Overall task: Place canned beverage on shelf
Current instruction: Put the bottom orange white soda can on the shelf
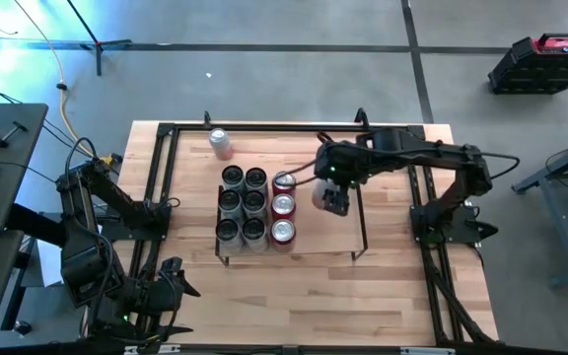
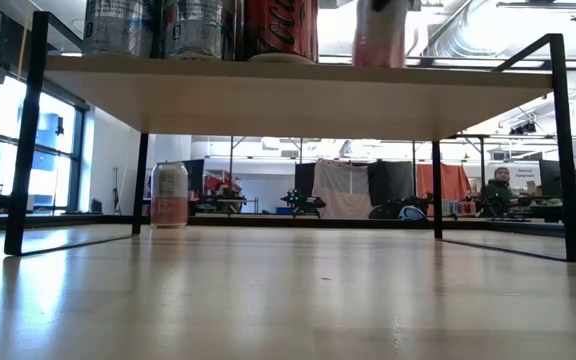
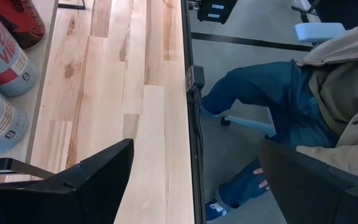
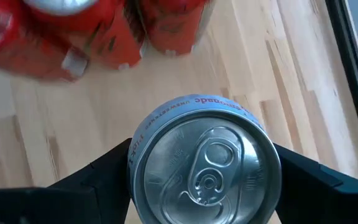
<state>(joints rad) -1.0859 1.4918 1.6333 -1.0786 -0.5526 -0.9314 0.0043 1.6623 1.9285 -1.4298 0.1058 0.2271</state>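
Item: pale pink beverage can (image 4: 204, 163), upright, long axis vertical, clamped between the fingers of the right claw (image 1: 333, 200) over the shelf (image 1: 323, 242), just beside the red-can column (image 1: 283, 205) on its open side. Judged next move: left toward the red cans, then down onto the bare board. Left claw (image 3: 191, 180): spread wide, holding nothing, parked at the bench's (image 1: 383, 296) near-left edge, well apart.

The blue-and-white cans (image 3: 2, 56) in the left wrist view read "Vibe" and "PEA".
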